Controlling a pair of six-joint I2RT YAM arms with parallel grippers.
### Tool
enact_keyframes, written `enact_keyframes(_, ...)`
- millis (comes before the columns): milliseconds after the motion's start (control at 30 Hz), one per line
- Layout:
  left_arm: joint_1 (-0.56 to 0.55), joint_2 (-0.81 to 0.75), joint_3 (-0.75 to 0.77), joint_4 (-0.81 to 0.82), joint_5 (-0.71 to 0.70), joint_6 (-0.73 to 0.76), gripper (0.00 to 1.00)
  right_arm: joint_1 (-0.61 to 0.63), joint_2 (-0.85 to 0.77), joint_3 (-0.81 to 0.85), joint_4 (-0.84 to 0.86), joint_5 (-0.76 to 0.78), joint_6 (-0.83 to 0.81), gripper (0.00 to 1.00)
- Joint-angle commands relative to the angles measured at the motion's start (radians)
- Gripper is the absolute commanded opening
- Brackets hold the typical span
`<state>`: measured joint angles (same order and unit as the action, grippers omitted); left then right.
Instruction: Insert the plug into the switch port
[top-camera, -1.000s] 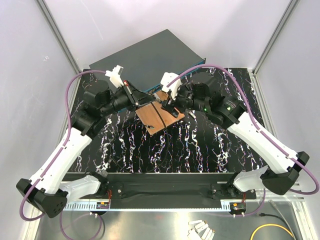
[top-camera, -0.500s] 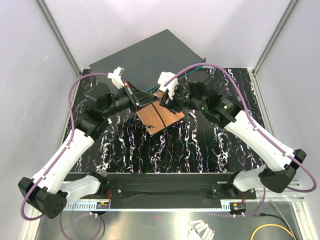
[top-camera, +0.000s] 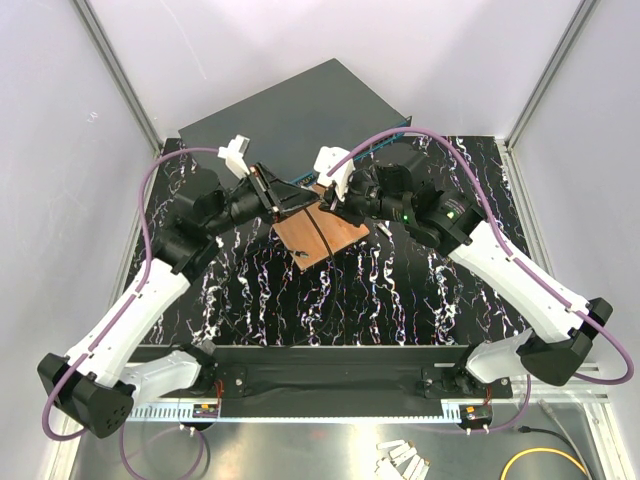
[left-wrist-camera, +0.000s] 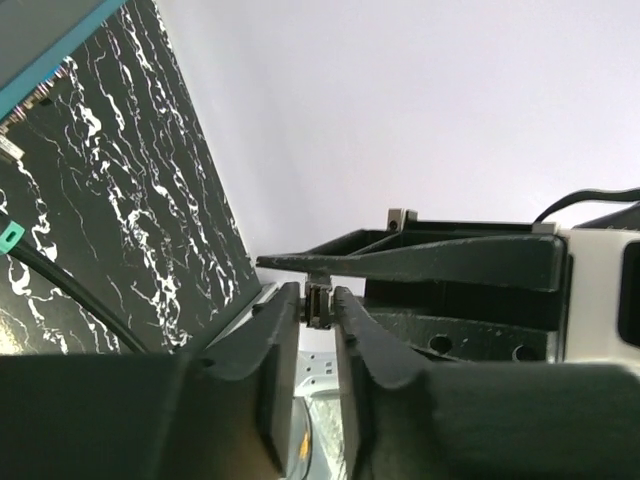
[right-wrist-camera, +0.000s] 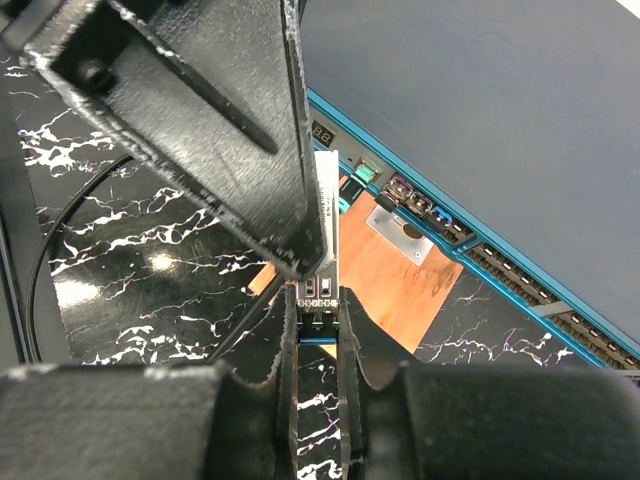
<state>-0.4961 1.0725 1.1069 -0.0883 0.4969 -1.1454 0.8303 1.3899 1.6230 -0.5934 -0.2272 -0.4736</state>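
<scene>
At centre frame, the right gripper (right-wrist-camera: 318, 308) pinched the one plug (right-wrist-camera: 321, 287); the left gripper (left-wrist-camera: 318, 296) stood narrow around it, grip unclear; one switch (top-camera: 300, 110), black marbled table (top-camera: 400, 290), white walls (top-camera: 450, 60)

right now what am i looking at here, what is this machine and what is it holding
Two robot arms stand side by side, each ending in a two-finger gripper. The wide picture looks down from above; the other two come from cameras on the wrists. On the black marbled table lie the switch, a flat dark box with a teal port edge, and a copper-brown board. The right gripper pinches a small plug; the left gripper has fingers close either side of it, grip unclear.
</scene>
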Motion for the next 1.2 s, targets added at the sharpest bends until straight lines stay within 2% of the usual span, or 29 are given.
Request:
enact_keyframes(0, -0.004, -0.025, 0.007, 0.055, 0.043, 0.012, 0.30, 0.004, -0.018, 0.023, 0.052, 0.008, -0.007, 0.00)
enact_keyframes(100, 0.040, -0.035, 0.034, 0.056, 0.069, 0.067, 0.48, 0.004, -0.023, 0.018, 0.032, 0.035, 0.022, 0.00)
enact_keyframes(133, 0.082, -0.043, 0.044, 0.052, 0.072, 0.111, 0.51, 0.003, -0.022, 0.012, 0.026, 0.063, 0.036, 0.00)
enact_keyframes(200, 0.134, -0.072, 0.065, 0.042, 0.071, 0.147, 0.64, 0.004, -0.020, 0.011, 0.003, 0.078, 0.068, 0.00)
enact_keyframes(267, 0.220, -0.094, 0.088, 0.055, 0.075, 0.190, 0.69, 0.003, -0.017, 0.017, -0.043, 0.103, 0.101, 0.00)
enact_keyframes(300, 0.272, -0.112, 0.126, 0.023, 0.074, 0.238, 0.79, 0.001, -0.014, 0.017, -0.075, 0.115, 0.133, 0.00)
enact_keyframes(333, 0.298, -0.117, 0.146, -0.005, 0.071, 0.262, 0.85, -0.003, -0.012, 0.014, -0.088, 0.141, 0.150, 0.00)
enact_keyframes(433, 0.414, -0.135, 0.206, -0.126, 0.086, 0.332, 0.99, -0.020, -0.015, -0.001, -0.137, 0.187, 0.223, 0.00)
enact_keyframes(567, 0.579, -0.170, 0.173, -0.229, 0.107, 0.336, 0.99, -0.063, -0.025, -0.041, -0.149, 0.219, 0.297, 0.00)
enact_keyframes(733, 0.781, -0.184, 0.041, -0.208, 0.202, 0.227, 0.99, -0.080, 0.030, 0.007, -0.209, 0.246, 0.374, 0.00)
enact_keyframes(800, 0.806, -0.181, -0.025, -0.144, 0.241, 0.214, 0.99, -0.080, 0.052, 0.038, -0.210, 0.253, 0.383, 0.00)
enact_keyframes(1000, 0.812, -0.187, -0.142, -0.009, 0.242, 0.153, 0.99, -0.080, 0.116, 0.089, -0.227, 0.318, 0.429, 0.00)
enact_keyframes(1167, 0.811, -0.154, -0.183, 0.068, 0.220, 0.089, 0.99, -0.077, 0.167, 0.143, -0.256, 0.342, 0.499, 0.00)
